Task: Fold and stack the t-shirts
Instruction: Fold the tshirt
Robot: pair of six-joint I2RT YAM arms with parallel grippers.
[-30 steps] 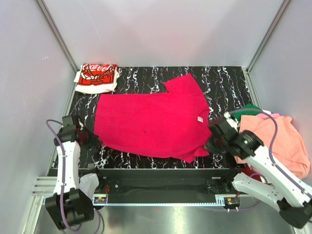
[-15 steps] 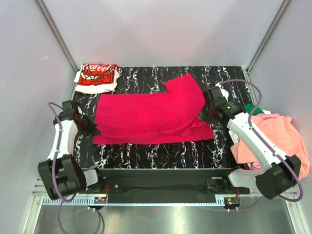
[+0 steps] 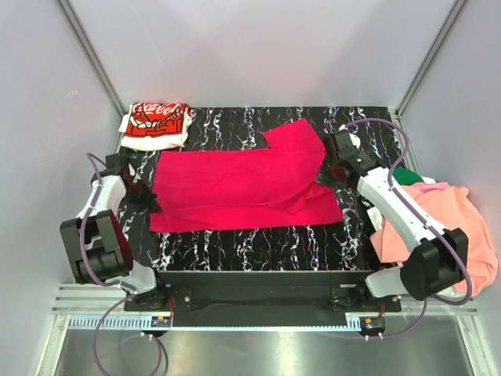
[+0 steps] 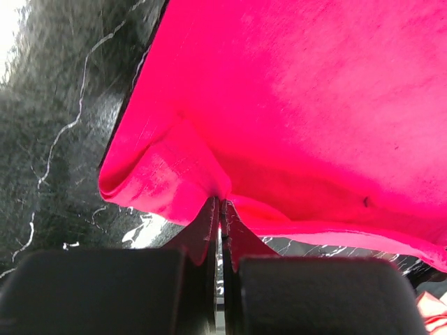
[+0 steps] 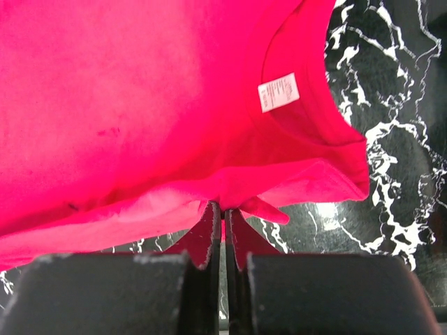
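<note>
A crimson-pink t-shirt (image 3: 243, 184) lies spread across the middle of the black marbled table (image 3: 235, 243), its near part doubled over toward the back. My left gripper (image 3: 149, 204) is shut on the shirt's left edge, where the cloth (image 4: 293, 105) bunches at the fingertips (image 4: 221, 202). My right gripper (image 3: 333, 174) is shut on the right edge by the collar. In the right wrist view the cloth (image 5: 140, 105) gathers at the tips (image 5: 223, 206), and a white label (image 5: 279, 91) shows inside the neck. A folded white t-shirt with red logo print (image 3: 156, 124) rests at the back left corner.
A loose heap of t-shirts hangs off the table's right side: salmon-orange (image 3: 446, 227) on top, a bit of green (image 3: 403, 174) behind it. Grey walls close in the left, back and right. The arm bases stand along the near rail (image 3: 258, 298).
Both grippers have carried the crimson shirt's near edge away from the front of the table, folding it over. The shirt now covers less depth; the right arm swung from near right to far right.
</note>
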